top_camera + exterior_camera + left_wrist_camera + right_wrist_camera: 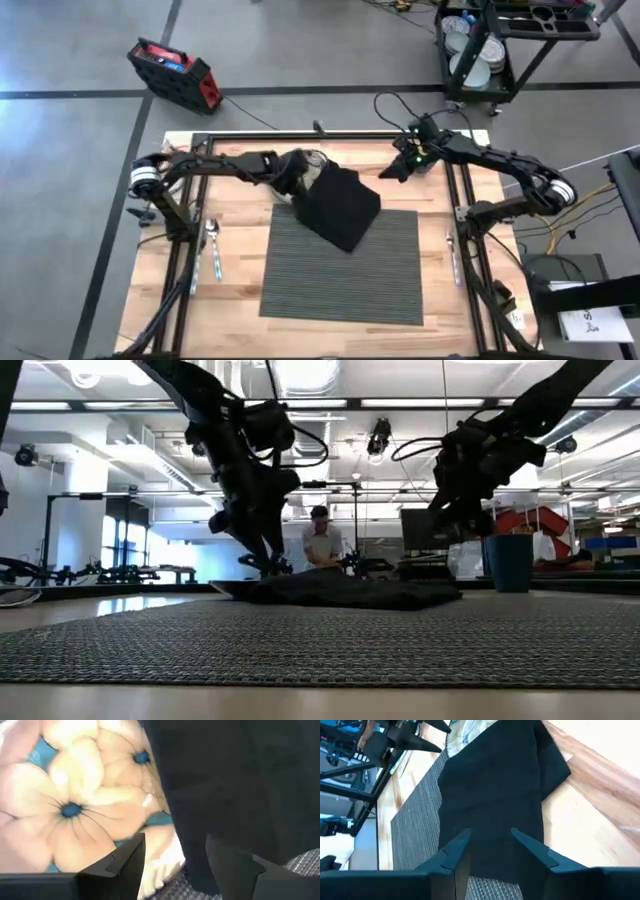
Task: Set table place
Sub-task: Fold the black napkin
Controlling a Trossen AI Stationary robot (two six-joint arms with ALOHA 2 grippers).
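Lying below left tool (297,186): floral bowl and black cloth

The surface (240,300) is a light butcher-block wooden top, rectangular, framed by black metal tubing. A big dark grey placemat (345,275) with fine ribbed stripes is laid flat in the middle of it, long sides squared up with the surface edges. Its far edge and far left corner are covered by a crumpled black cloth.
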